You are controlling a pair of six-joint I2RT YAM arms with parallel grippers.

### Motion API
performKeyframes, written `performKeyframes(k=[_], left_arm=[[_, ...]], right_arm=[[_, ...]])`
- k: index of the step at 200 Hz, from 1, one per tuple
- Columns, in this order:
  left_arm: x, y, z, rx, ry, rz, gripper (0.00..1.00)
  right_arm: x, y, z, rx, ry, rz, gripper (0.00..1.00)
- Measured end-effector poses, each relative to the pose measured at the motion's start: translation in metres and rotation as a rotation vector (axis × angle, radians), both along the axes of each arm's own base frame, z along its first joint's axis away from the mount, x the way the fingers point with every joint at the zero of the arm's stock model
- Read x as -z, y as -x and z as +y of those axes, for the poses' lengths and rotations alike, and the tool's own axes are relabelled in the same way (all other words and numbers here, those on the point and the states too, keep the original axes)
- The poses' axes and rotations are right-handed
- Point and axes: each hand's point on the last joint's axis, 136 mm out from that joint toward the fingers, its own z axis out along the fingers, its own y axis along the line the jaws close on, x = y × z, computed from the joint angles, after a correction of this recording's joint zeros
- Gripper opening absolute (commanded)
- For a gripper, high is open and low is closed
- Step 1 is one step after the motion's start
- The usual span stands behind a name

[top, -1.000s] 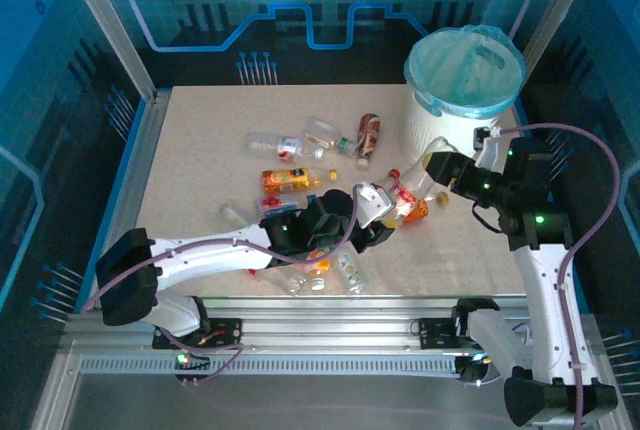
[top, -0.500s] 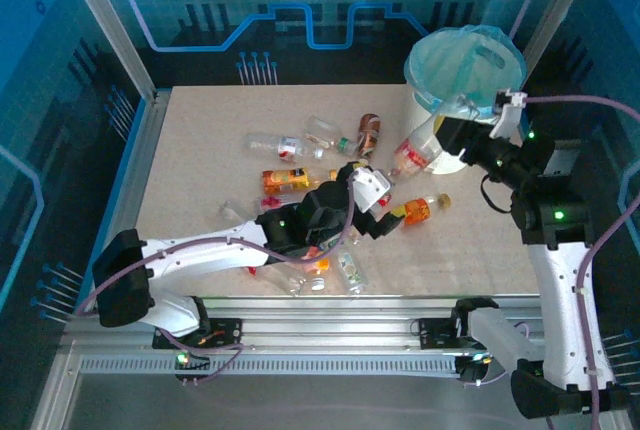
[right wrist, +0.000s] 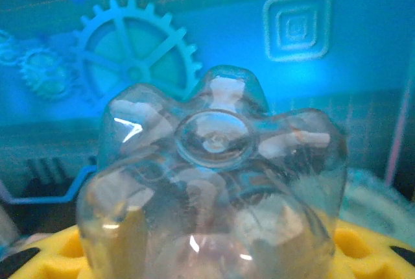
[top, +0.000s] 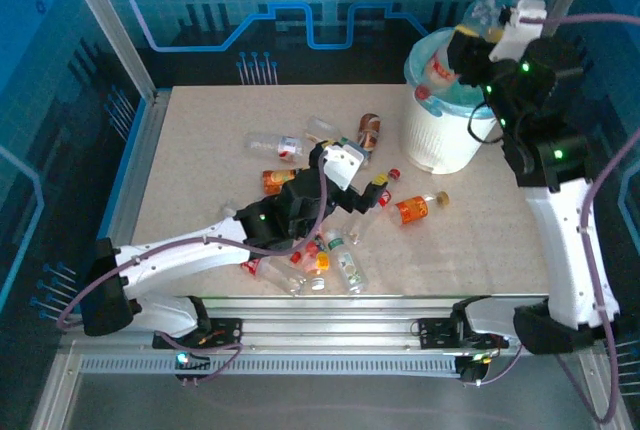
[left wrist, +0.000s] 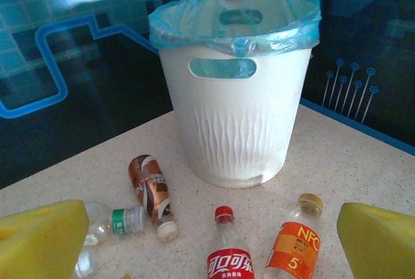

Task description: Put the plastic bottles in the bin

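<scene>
Above the bin (top: 440, 145), the right tool (top: 478, 38) is clenching a clear bottle (top: 440, 68) cap-down near the rim, so letting go off-centre is risking a bounce off the blue liner (left wrist: 175, 23) and back out; the left tool (top: 368, 193) is hanging released over the other bottles (top: 400, 212) lying beside the bin. Speckled beige tabletop (top: 200, 140) is carrying everything, with blue circuit-patterned walls (top: 200, 10) standing behind the bin

A robot lab cell: aluminium frame (top: 108, 25), blue gear-and-circuit printed walls (top: 300, 0), speckled table (top: 200, 120).
</scene>
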Motion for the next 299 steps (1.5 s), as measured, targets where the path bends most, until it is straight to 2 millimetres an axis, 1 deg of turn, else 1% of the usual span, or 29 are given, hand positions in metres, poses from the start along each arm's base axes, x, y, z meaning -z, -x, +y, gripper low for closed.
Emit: performKeyframes(k=[10,28,43,56,83,101,128,173,191,212,232,255,277,299], left_arm=[[0.003,-0.002,0.003,-0.012,-0.005,0.011,0.99],[0.008,-0.005,0.007,-0.029,-0.01,0.03,0.99],[0.011,-0.007,0.01,-0.041,-0.018,0.041,0.99],[0.014,-0.008,0.012,-0.049,-0.02,0.051,0.99],[0.017,-0.009,0.016,-0.068,-0.02,0.068,0.99],[0.019,-0.009,0.02,-0.079,-0.014,0.08,0.99],[0.019,-0.009,0.027,-0.098,-0.002,0.09,0.99],[0.019,-0.009,0.042,-0.135,0.006,0.089,0.99],[0.022,-0.01,0.045,-0.144,0.004,0.093,0.99],[0.024,-0.011,0.047,-0.152,0.005,0.1,0.99],[0.024,-0.012,0.048,-0.156,0.009,0.103,0.99],[0.026,-0.011,0.048,-0.158,0.008,0.11,0.99],[0.026,-0.011,0.048,-0.158,0.007,0.111,0.99],[0.026,-0.011,0.048,-0.159,0.008,0.113,0.99]], right_arm=[[-0.009,-0.011,-0.001,0.047,0.039,-0.017,0.43],[-0.019,-0.03,-0.006,0.128,0.094,-0.023,0.44],[-0.02,-0.045,-0.01,0.184,0.13,-0.007,0.46],[-0.018,-0.058,-0.009,0.219,0.161,0.011,0.47],[-0.001,-0.083,0.002,0.258,0.235,0.072,0.47],[0.016,-0.1,0.012,0.265,0.279,0.119,0.47],[0.042,-0.119,0.018,0.278,0.322,0.186,0.47],[0.078,-0.136,0.021,0.296,0.357,0.277,0.49],[0.089,-0.141,0.022,0.298,0.362,0.305,0.5],[0.103,-0.145,0.023,0.296,0.355,0.34,0.54],[0.114,-0.146,0.022,0.29,0.335,0.372,0.56],[0.126,-0.147,0.015,0.299,0.306,0.403,0.58],[0.142,-0.146,0.011,0.295,0.292,0.443,0.65],[0.152,-0.144,0.01,0.283,0.278,0.47,0.7]])
